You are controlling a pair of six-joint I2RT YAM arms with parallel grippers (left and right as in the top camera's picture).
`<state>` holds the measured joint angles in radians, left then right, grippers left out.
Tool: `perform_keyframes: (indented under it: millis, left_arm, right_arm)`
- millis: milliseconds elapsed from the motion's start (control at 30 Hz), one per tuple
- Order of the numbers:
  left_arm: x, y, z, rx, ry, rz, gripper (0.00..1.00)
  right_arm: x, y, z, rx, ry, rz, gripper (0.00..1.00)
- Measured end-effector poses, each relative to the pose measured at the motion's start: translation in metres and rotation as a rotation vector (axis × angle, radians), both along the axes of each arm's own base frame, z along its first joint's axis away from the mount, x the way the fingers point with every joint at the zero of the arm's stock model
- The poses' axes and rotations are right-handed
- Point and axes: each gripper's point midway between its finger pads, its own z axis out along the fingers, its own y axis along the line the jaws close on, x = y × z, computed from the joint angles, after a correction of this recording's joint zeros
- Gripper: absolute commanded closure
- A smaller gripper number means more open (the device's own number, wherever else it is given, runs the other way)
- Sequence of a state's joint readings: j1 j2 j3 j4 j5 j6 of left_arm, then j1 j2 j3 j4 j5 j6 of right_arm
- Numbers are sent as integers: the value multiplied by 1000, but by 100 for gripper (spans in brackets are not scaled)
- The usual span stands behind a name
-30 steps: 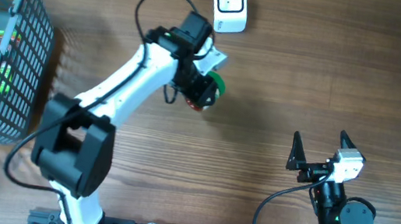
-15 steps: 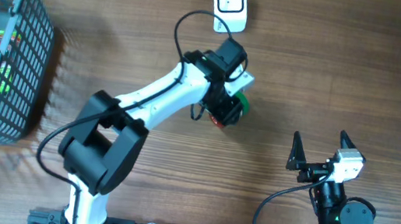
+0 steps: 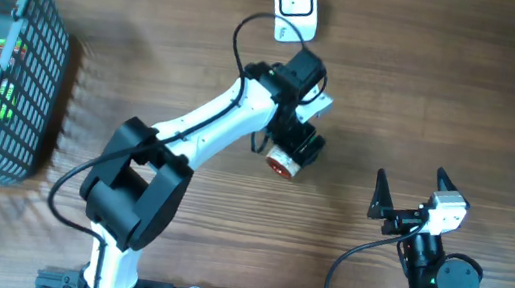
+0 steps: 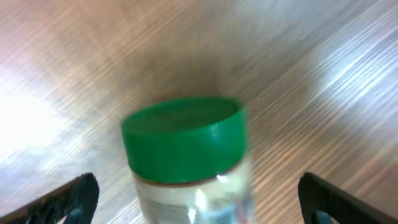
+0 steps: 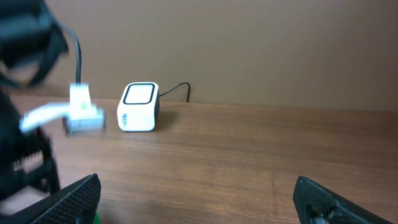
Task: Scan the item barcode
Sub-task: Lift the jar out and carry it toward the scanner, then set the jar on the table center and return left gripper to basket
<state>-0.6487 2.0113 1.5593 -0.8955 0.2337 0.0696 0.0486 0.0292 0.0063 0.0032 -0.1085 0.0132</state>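
Left gripper [image 4: 199, 198] now farther right, jaws wide around green-lidded jar [image 4: 183, 134], label illegible; right gripper [image 3: 410, 191] likewise wide.

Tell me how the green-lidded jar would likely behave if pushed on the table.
The jar looks cylindrical, so on its side it would probably roll. Its clear, glossy wall seems rigid and perhaps slippery. The green lid sits on, so spilling seems unlikely.

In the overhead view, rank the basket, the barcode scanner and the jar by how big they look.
1. basket, by far the largest, though the frame edge cuts it off.
2. barcode scanner.
3. jar, only partly visible from above, so its place below the scanner is unsure.
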Motion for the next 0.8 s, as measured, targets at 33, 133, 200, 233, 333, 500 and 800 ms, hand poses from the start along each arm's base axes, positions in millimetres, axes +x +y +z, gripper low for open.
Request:
perform_keyframes:
  millis: [33, 133, 200, 233, 333, 500, 800]
  left_arm:
    - [5, -2, 11, -14, -21, 3, 0]
    - [25, 0, 69, -38, -106, 30, 0]
    - [38, 8, 111, -49, -182, 60, 0]
    - [45, 15, 135, -57, -232, 81, 0]
    - [59, 48, 197, -50, -367, 164, 0]
    - [75, 148, 277, 6, -556, 399, 0]
    - [32, 448, 330, 334, -693, 993, 0]
  right_arm:
    - [0, 0, 0, 0, 0, 0, 0]
    - [0, 0, 0, 0, 0, 0, 0]
    - [0, 0, 0, 0, 0, 0, 0]
    - [0, 0, 0, 0, 0, 0, 0]
    - [0, 0, 0, 0, 0, 0, 0]
    - [0, 0, 0, 0, 0, 0, 0]
    - [0, 0, 0, 0, 0, 0, 0]
